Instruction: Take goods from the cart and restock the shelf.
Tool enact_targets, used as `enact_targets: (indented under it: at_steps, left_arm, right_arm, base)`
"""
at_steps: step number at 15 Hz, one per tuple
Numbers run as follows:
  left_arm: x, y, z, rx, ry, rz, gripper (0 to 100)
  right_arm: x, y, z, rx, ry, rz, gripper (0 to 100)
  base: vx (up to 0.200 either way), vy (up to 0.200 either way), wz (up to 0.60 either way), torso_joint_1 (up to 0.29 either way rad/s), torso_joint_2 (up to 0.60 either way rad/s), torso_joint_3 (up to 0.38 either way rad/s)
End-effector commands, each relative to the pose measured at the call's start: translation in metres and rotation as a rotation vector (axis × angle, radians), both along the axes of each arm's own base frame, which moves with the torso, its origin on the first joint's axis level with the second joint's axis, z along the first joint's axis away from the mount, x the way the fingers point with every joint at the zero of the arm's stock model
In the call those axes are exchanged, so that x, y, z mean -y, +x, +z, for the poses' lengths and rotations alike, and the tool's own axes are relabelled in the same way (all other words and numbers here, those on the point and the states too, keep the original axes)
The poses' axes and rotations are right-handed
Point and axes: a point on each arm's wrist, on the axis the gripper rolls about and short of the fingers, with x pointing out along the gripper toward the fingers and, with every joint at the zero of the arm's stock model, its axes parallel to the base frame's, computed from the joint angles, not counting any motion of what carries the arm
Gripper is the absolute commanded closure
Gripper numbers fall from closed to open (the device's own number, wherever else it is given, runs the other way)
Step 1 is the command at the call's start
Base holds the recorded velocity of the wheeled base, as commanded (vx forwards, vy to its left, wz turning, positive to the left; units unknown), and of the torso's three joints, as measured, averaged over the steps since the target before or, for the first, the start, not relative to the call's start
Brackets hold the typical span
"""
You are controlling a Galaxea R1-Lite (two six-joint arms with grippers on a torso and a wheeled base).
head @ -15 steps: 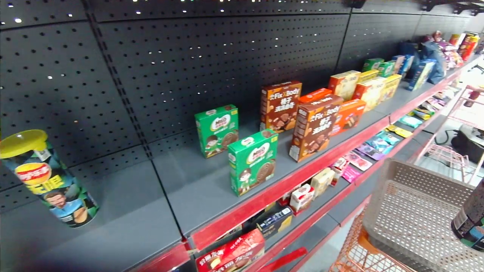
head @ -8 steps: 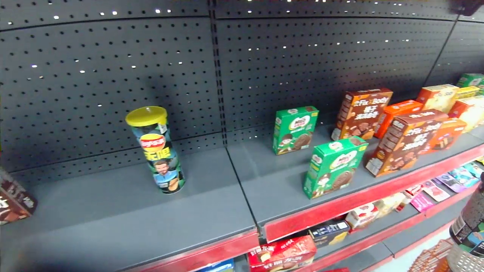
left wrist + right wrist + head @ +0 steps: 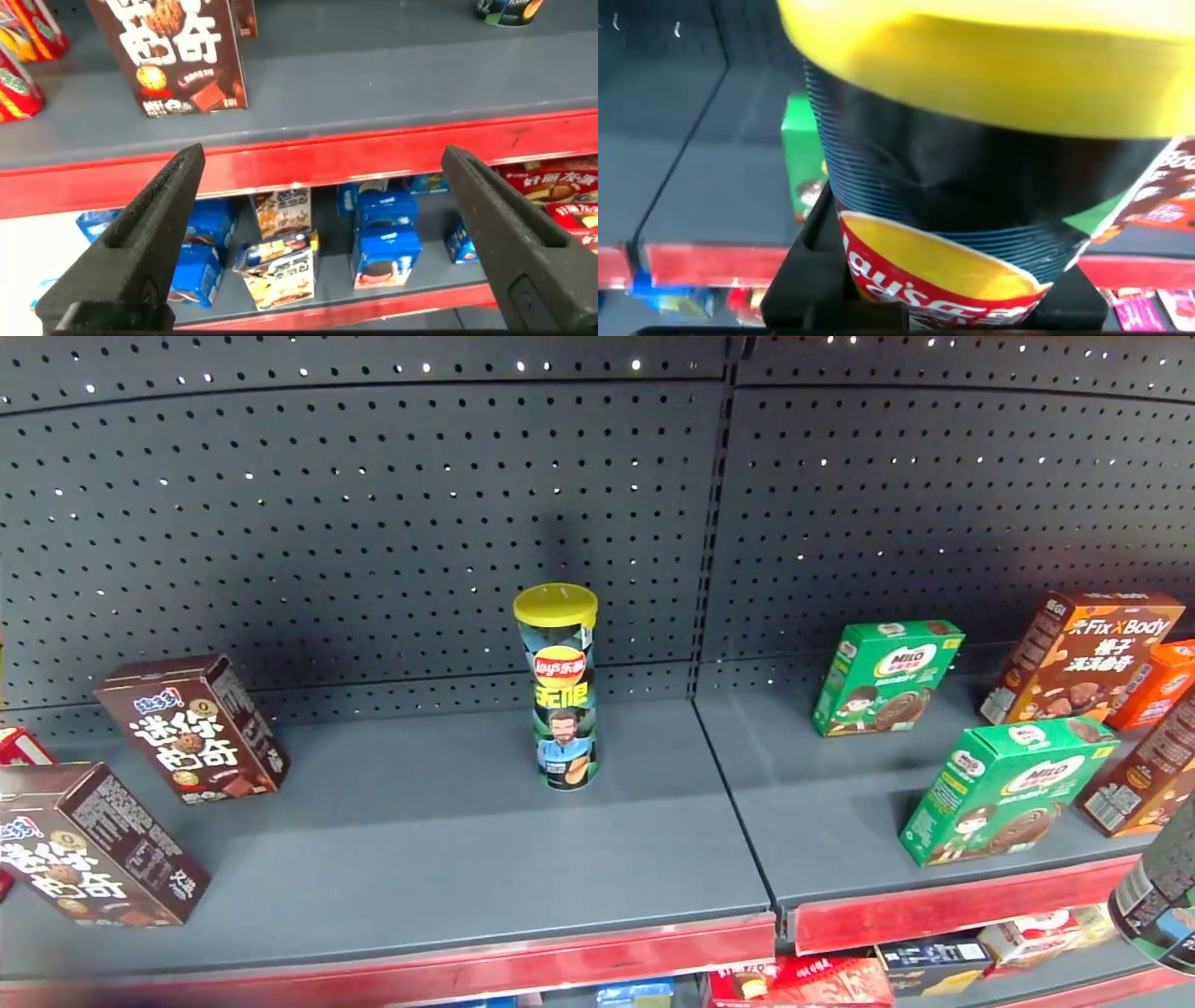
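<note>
Gripping a chip can (image 3: 971, 187) with a yellow lid and a dark body, the right claw (image 3: 948, 294) is clamped on it, one dark finger pressed to each side of the tube, away from the lid. In the head view the same can (image 3: 1160, 896) shows at the lower right edge, tilted, held out in front of the shelf (image 3: 467, 859) and higher than its grey board.

A second chip can (image 3: 557, 686) of the same kind stands upright on that grey board, near the back, just left of the seam between two shelf sections and close to the black pegboard (image 3: 373, 523).

Well to its right, two green boxes (image 3: 887, 677) stand at an angle, one behind the other, with a brown-and-orange box (image 3: 1083, 653) beyond them. To its left stand two brown boxes (image 3: 191, 728), also one behind the other.

The left claw (image 3: 318, 243) hangs with its fingers (image 3: 140, 252) spread wide and nothing between them. It faces the shelving at the height of the red front edge, below a brown box standing near that edge. Past its fingers, blue packs (image 3: 383, 243) lie on the lower shelf.
</note>
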Motion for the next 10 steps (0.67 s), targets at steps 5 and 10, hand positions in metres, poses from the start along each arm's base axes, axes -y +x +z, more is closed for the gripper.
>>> enact_targets:
  at_steps: [5, 10]
  left_arm:
    - [0.000, 0.000, 0.000, -0.001, 0.000, -0.002, 0]
    - [0.000, 0.000, 0.000, -0.001, 0.000, -0.001, 0]
  right_arm:
    - [0.008, -0.031, 0.000, 0.071, 0.008, -0.068, 100]
    - [0.008, -0.053, -0.001, 0.119, 0.011, 0.044, 100]
  base:
    - [0.000, 0.000, 0.00, 0.000, 0.00, 0.000]
    - [0.000, 0.000, 0.00, 0.000, 0.00, 0.000]
